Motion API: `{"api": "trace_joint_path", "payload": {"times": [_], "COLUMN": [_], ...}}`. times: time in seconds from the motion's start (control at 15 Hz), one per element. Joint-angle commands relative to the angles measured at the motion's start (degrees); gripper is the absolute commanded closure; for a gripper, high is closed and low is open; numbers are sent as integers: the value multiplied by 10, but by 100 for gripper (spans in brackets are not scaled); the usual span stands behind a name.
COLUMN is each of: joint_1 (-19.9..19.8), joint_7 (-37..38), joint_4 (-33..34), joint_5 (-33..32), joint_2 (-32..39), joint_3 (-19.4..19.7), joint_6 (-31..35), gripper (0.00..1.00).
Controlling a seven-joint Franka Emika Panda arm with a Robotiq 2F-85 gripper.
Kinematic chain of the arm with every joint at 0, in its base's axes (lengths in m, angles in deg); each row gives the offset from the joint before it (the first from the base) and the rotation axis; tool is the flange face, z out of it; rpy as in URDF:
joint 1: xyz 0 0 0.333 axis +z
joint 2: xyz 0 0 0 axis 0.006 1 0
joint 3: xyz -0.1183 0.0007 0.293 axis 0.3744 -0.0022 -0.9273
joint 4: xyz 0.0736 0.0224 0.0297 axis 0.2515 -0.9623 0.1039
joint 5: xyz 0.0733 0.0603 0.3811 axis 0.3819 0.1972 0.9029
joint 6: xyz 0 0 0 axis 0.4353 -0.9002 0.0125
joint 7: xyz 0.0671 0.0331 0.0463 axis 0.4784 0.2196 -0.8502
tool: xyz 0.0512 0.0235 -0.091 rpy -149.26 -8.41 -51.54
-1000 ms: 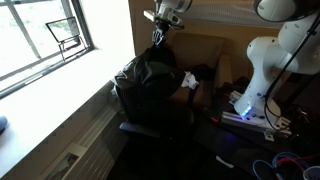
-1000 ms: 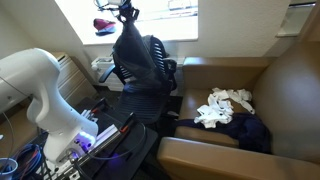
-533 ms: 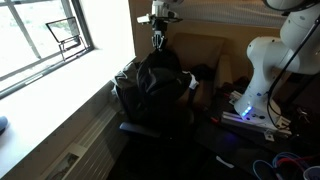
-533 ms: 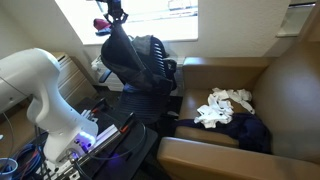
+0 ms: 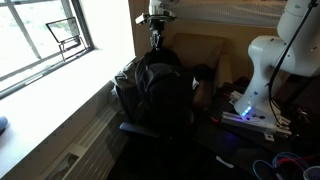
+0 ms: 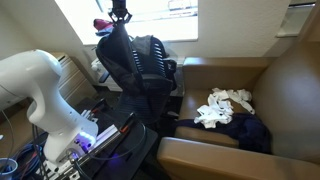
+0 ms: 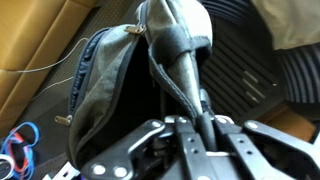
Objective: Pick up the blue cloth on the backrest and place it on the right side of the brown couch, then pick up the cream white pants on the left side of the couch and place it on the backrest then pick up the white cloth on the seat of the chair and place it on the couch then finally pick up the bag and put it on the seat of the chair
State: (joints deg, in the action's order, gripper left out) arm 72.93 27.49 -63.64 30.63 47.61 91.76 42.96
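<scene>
The brown couch (image 6: 285,90) takes up one side of the scene. On its seat a crumpled white cloth (image 6: 225,108) lies touching a dark blue cloth (image 6: 250,132), so by the look of things the cloth transfers are done. The chair (image 6: 160,100) stands just beside the couch arm, with its mesh backrest (image 6: 158,55) upright and its seat (image 6: 150,108) apparently bare, though the seat is dark and partly hidden. The bag (image 6: 122,60) is off the floor and hangs long and slack from its top, against the side of the backrest and above seat level. It is not resting on the seat. It hangs this way because it is carried by a single point, so the soft body sags under its own weight, and in the wrist view its mouth (image 7: 100,90) gapes open. The gripper (image 6: 120,14) is directly above the bag and is tilted a little off straight down. In the wrist view its jaws are clamped on the handle (image 7: 178,50), which is drawn taut between them. Assessment: this is the final step, with the bag lifted but not yet set down. The bag is already over the seat and will probably be let go soon, so that its base takes the weight. Its bulk could catch on an armrest, or it could slump off the edge of the seat.
</scene>
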Motion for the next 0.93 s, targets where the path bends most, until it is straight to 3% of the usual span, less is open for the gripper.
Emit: {"api": "trace_joint_path", "payload": {"times": [0.0,0.07,0.13,0.2,0.27,0.33,0.6,0.87], "joint_1": [-78,-95,-65,-69,-68,-119,-112,-112], "joint_7": [24,28,0,5,9,43,44,44], "joint_4": [3,3,11,11,13,-7,2,3], "joint_5": [-17,-24,31,37,46,-45,-32,-32], "joint_2": [-43,-44,12,15,28,-45,-23,-23], "joint_3": [-97,-125,-85,-99,-102,-170,-170,-170], "joint_6": [158,209,229,273,308,296,339,340], "gripper": [96,96,96,96,59,82,59,59]}}
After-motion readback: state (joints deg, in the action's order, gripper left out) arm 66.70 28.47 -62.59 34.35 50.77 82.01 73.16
